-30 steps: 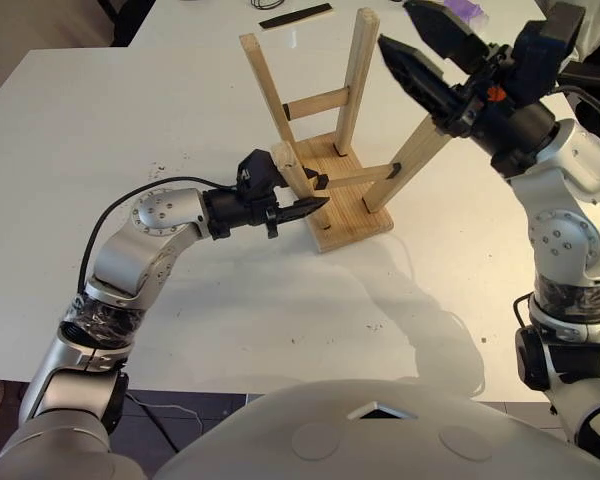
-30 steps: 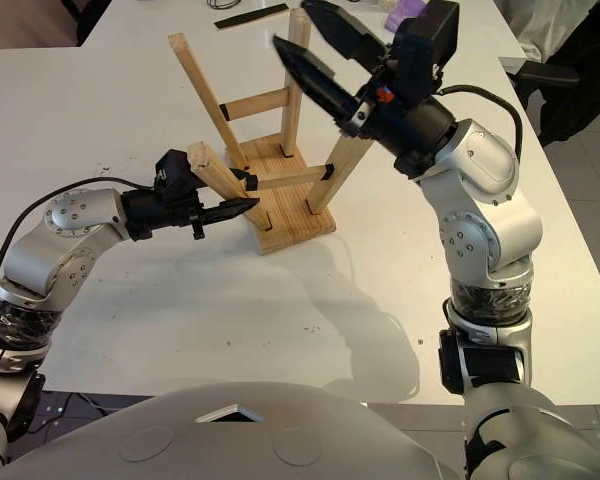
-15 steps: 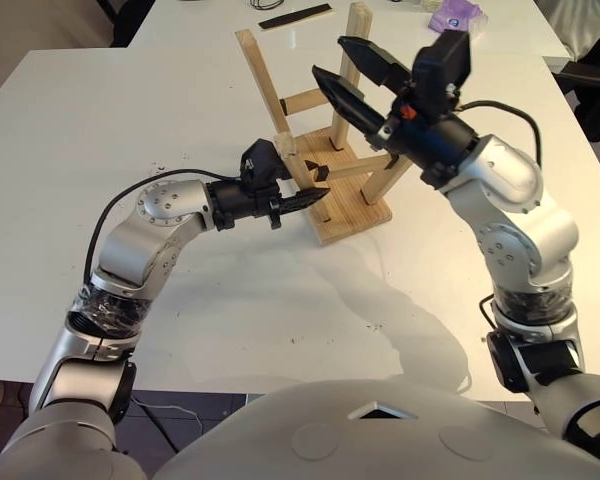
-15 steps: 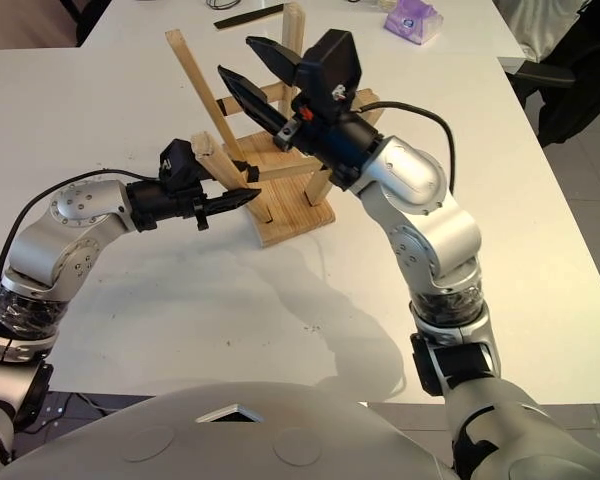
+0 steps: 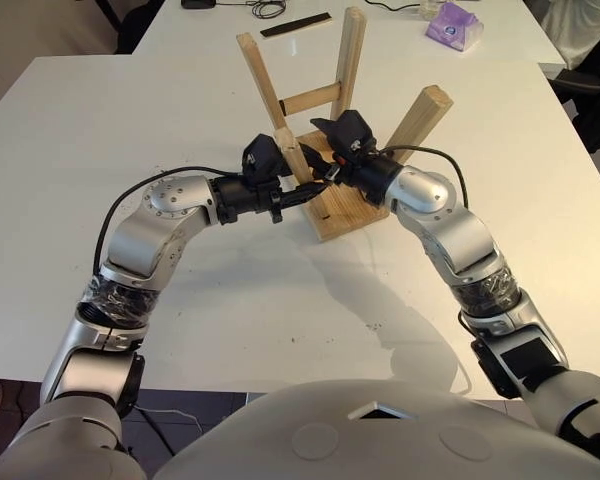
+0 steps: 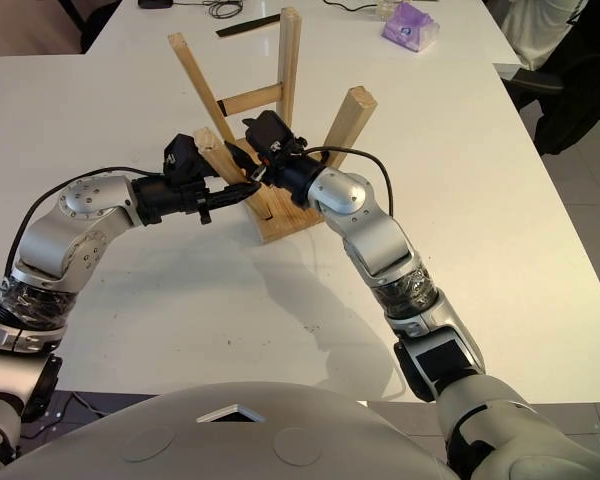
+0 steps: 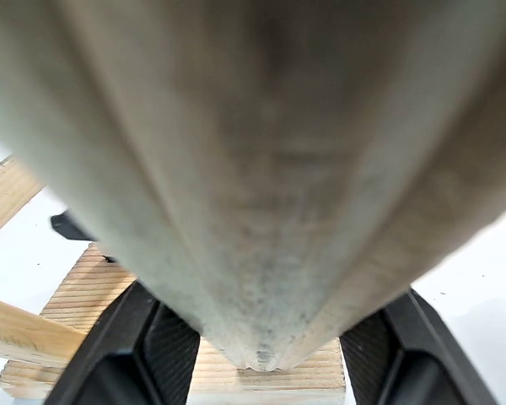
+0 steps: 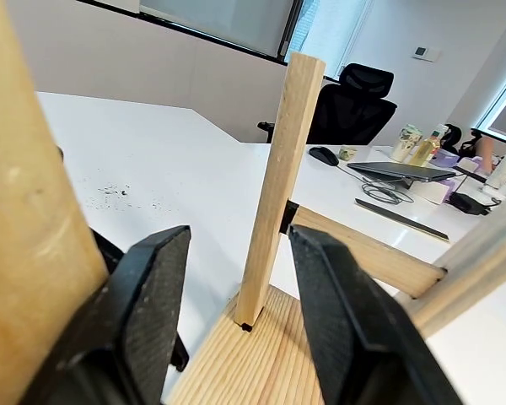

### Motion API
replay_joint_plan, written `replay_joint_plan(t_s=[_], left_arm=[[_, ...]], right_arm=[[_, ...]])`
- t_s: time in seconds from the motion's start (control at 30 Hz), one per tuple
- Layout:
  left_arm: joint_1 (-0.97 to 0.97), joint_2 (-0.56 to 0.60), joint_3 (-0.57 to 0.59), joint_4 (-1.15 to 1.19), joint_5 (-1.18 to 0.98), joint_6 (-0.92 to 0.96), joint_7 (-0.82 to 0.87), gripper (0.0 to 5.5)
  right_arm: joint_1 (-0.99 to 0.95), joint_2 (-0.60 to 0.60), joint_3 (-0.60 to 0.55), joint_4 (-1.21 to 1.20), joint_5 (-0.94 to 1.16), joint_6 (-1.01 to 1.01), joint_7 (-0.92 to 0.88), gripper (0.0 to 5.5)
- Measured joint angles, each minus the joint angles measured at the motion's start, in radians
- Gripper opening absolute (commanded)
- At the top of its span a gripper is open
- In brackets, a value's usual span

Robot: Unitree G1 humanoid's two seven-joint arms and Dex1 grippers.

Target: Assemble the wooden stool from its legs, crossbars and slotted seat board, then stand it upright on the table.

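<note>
Standing inverted on the table (image 5: 130, 120), stool (image 5: 315, 100), legs (image 5: 348, 50) slotted into seat board (image 5: 352, 214); left fingers (image 5: 305, 194) clench near-left leg (image 5: 288, 152), right fingers (image 8: 148, 287) spread open.

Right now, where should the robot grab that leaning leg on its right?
On the leaning leg, likely the bare upper half, fingers across its flat faces, coming from the robot's right: that side is open, while both arms crowd the near leg.
</note>
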State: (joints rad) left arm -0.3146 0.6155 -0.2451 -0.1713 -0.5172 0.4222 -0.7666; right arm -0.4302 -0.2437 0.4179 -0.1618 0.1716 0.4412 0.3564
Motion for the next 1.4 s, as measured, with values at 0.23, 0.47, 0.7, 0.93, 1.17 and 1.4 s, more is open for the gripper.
replay_joint_plan(t_s=[0.23, 0.47, 0.7, 0.93, 1.17, 1.4], left_arm=[[-0.017, -0.029, 0.007, 0.034, 0.017, 0.001, 0.026, 2.06], [-0.064, -0.044, 0.017, 0.095, 0.031, 0.011, 0.029, 2.06], [-0.066, -0.048, 0.033, 0.072, 0.037, 0.039, 0.043, 2.06], [-0.037, -0.053, 0.047, 0.027, 0.041, 0.063, 0.067, 2.06], [-0.038, -0.061, 0.048, 0.037, 0.044, 0.063, 0.067, 2.06], [-0.014, -0.05, 0.056, -0.014, 0.045, 0.065, 0.068, 2.06]], right_arm=[[0.016, 0.109, -0.175, 0.0, 0.194, 0.115, 0.015, 2.17], [-0.217, 0.142, -0.344, 0.105, 0.234, 0.088, -0.01, 2.17], [-0.245, 0.117, -0.311, 0.227, 0.133, -0.007, 0.013, 2.17], [-0.075, 0.08, -0.133, 0.316, -0.019, -0.168, 0.077, 2.17], [-0.038, 0.089, -0.137, 0.268, 0.007, -0.185, 0.106, 2.17], [-0.131, 0.11, -0.407, 0.149, 0.506, 0.078, 0.183, 2.17]])
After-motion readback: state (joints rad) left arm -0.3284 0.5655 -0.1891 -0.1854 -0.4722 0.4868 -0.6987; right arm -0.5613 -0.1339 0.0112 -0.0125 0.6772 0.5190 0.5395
